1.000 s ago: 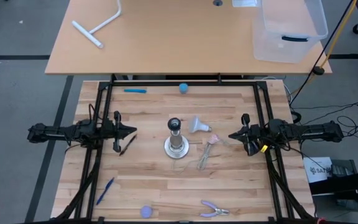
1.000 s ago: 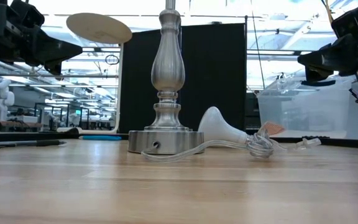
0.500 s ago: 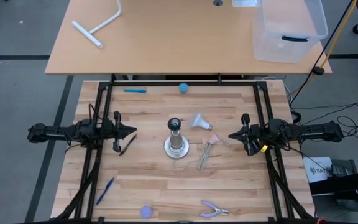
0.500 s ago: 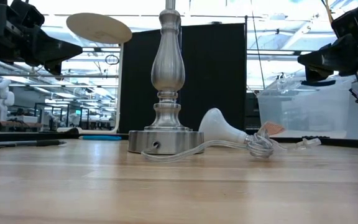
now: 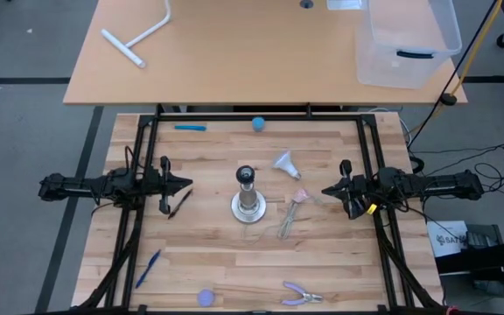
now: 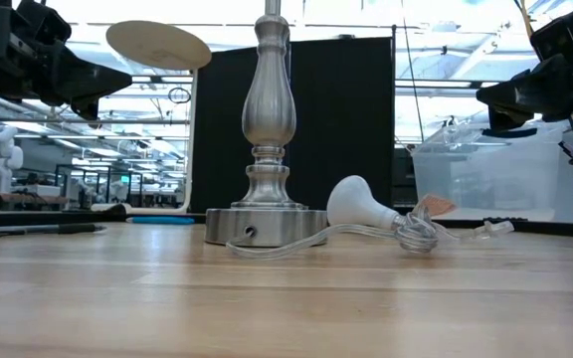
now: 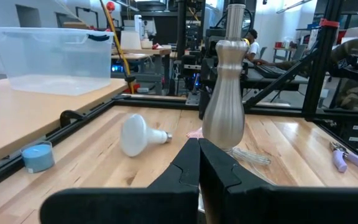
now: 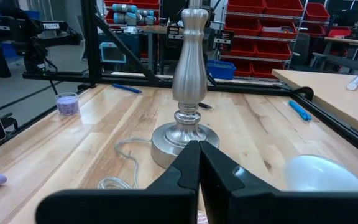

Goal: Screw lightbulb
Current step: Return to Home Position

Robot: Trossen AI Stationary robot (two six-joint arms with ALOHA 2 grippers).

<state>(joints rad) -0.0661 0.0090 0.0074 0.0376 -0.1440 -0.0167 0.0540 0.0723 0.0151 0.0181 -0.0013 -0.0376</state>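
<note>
Left pincer (image 5: 187, 183): fingers pressed together with no gap, holding nothing, raised above the left side of the worktop (image 5: 217, 254) and pointing toward the middle.
Black pen (image 5: 178, 203): lies on the wood just below the left pincer's tip, untouched.
Lamp stand (image 5: 248, 206): silver, round base, upright at the centre of the worktop, black top with no bulb in it.
Lightbulb (image 5: 284, 163): lies on its side on the worktop just right of the lamp stand and a little behind it, apart from the base and from both pincers; white globe, grey screw neck.
Clear cord (image 5: 289, 220): loops from the lamp base to the right, with a pink tag (image 5: 300, 195) at its bundle.
Right pincer (image 5: 325, 190): fingers fully closed, gripping nothing, raised over the right side and facing the lamp.
Writing: white letters on the far arm in the left wrist view appear to read "TROSSEN"; nothing legible on the bulb or stand.
</note>
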